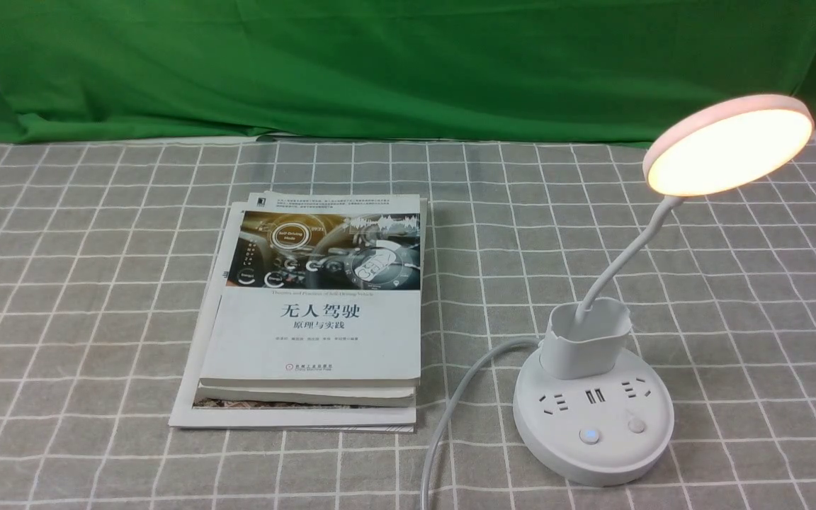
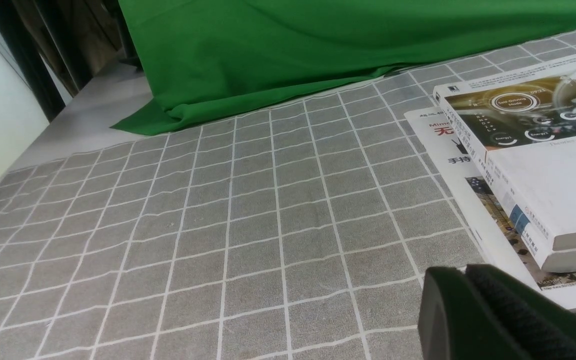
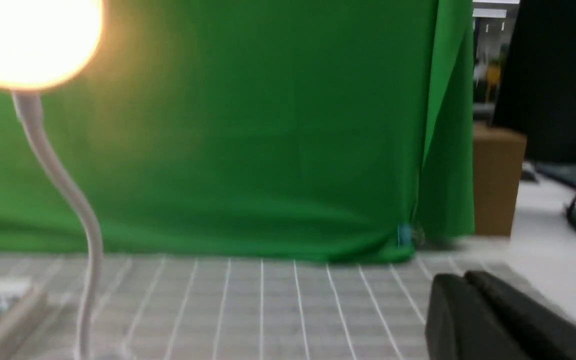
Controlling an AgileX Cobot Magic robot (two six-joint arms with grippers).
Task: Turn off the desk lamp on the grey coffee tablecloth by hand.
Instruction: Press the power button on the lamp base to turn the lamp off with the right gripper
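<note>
Desk lamp (image 1: 594,418) stands on grey coffee tablecloth (image 1: 82,283), front right, lit: disc head (image 1: 730,145) glows warm and faces away from the books. Small white cup (image 1: 585,338) sits on the round base; only the bendy neck (image 1: 627,255) shows in it, rising to the head. Base front has sockets and two buttons, the left one (image 1: 589,435) glowing bluish, the right one (image 1: 636,425) plain. Cord (image 1: 450,411) runs off the base's left side to the near edge. Stack of books (image 1: 323,312) lies left of lamp, apart from it. Green cloth (image 1: 408,64) behind. Left claw (image 2: 473,300) low over cloth near the books, right claw (image 3: 473,305) well apart from the neck; each shows only a black tip, both shut, nothing seen held.
</note>
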